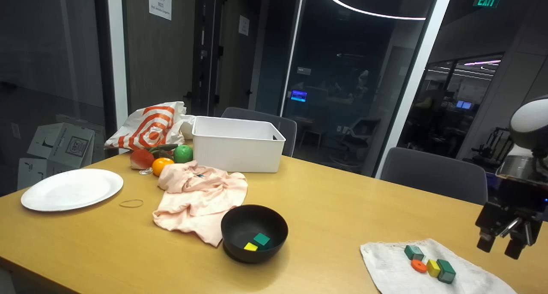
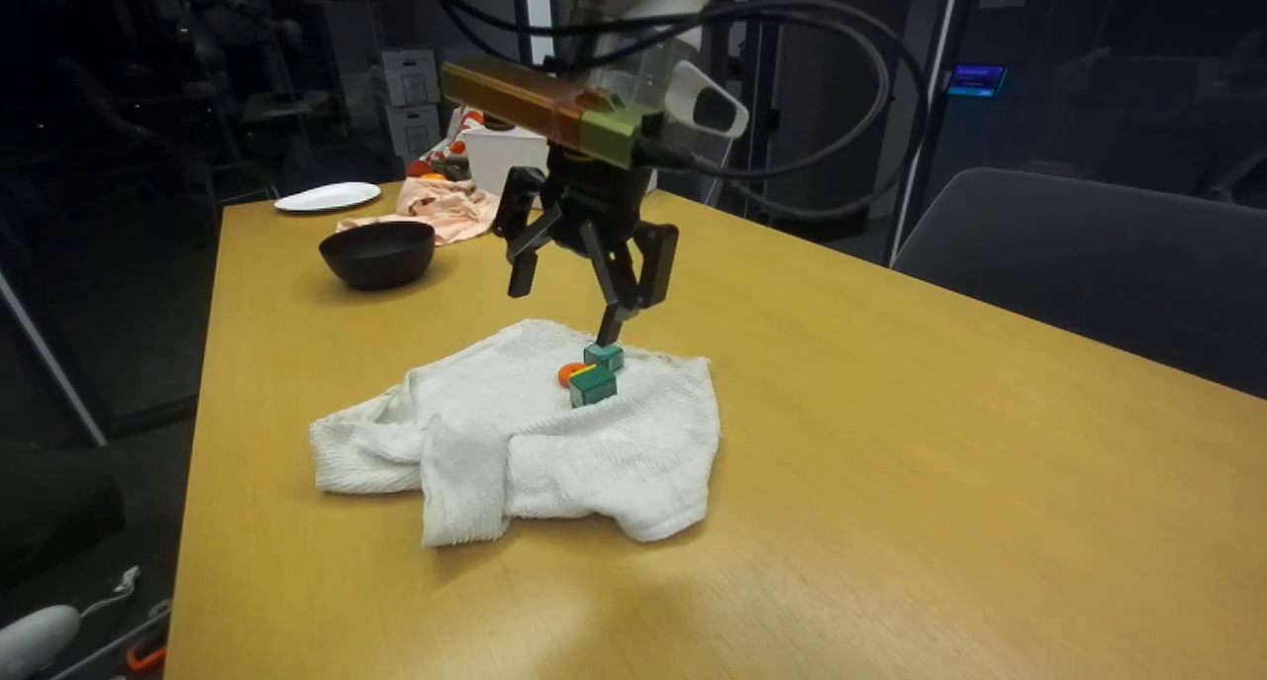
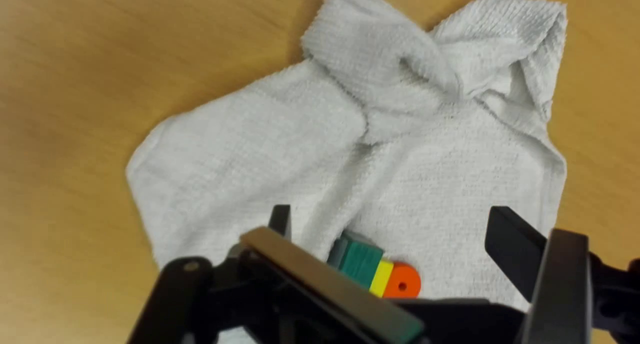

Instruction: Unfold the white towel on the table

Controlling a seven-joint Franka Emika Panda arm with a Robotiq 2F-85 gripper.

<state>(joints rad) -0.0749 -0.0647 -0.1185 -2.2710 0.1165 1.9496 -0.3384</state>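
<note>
In an exterior view I have the gripper [image 2: 566, 301] just above the center of the frame, hanging over the white towel [image 2: 554, 442] with its fingers [image 2: 522, 276] spread well apart and holding nothing. The towel lies crumpled left of center on the wooden table [image 2: 940, 522], a flap folded over at its lower left; two green blocks [image 2: 593, 387] and an orange disc [image 2: 569, 374] rest on it. In an exterior view a yellow block [image 1: 433, 268] shows between the disc and a green block at lower right, where the towel runs out of the frame, and my gripper sits at the right edge, apart from the blocks. Below center stands a black bowl [image 1: 274, 225] with a green piece [image 1: 261, 239] and a yellow piece [image 1: 251, 247] inside; a pink cloth [image 1: 205, 200] lies to its left, a white plate [image 1: 72, 189] farther left, and a white bin [image 1: 235, 155] sits just left of the frame's center. In my wrist view the towel fills the middle, its folds twisted together toward the upper right; the fingers stand wide apart across the lower half, and the disc, yellow block and a green block show in the gap between them.
</note>
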